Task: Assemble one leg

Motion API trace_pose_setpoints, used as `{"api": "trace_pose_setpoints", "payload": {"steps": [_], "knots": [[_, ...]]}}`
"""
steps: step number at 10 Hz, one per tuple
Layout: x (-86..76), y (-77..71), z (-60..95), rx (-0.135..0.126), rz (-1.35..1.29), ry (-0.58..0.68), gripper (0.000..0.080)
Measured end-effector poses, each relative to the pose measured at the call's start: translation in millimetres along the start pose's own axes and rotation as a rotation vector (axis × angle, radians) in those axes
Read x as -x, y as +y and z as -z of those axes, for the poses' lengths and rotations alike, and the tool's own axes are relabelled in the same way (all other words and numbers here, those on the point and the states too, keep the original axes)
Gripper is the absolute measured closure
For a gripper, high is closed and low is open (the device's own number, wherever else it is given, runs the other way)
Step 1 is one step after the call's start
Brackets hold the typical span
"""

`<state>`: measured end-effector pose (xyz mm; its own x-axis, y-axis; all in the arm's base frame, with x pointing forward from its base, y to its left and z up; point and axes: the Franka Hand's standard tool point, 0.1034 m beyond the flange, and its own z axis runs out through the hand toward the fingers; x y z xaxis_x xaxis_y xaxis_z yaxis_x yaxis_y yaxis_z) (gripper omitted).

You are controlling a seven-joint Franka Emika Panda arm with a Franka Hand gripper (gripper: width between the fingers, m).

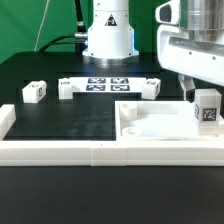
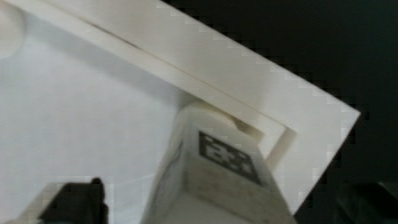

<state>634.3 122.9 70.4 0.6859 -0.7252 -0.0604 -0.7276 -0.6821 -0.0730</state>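
The claw (image 1: 204, 100) is clamped on 1 leg (image 1: 207, 109), holding it upright over the near corner of the square white panel (image 1: 150, 124) at the exterior view's right. In the wrist view the leg's tag (image 2: 226, 157) faces the camera beside the panel's corner recess (image 2: 267, 125). 3 more legs lie on the black desk (image 1: 70, 125).

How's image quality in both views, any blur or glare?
Exterior view: even light, slightly soft; the gripper with the leg is cropped at the frame edge. Wrist view: blurry; the white panel is nearly washed out, the leg's tag still legible.
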Motion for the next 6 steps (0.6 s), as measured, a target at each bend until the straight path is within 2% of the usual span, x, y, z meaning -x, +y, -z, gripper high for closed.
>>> {"api": "trace_pose_setpoints", "payload": {"steps": [2, 6], "knots": [[-0.7, -2.0, 1.9, -0.002, 0.174, 0.001, 0.0151], [-2.3, -1.5, 2.4, 0.012, 0.608, 0.011, 0.0151]]}}
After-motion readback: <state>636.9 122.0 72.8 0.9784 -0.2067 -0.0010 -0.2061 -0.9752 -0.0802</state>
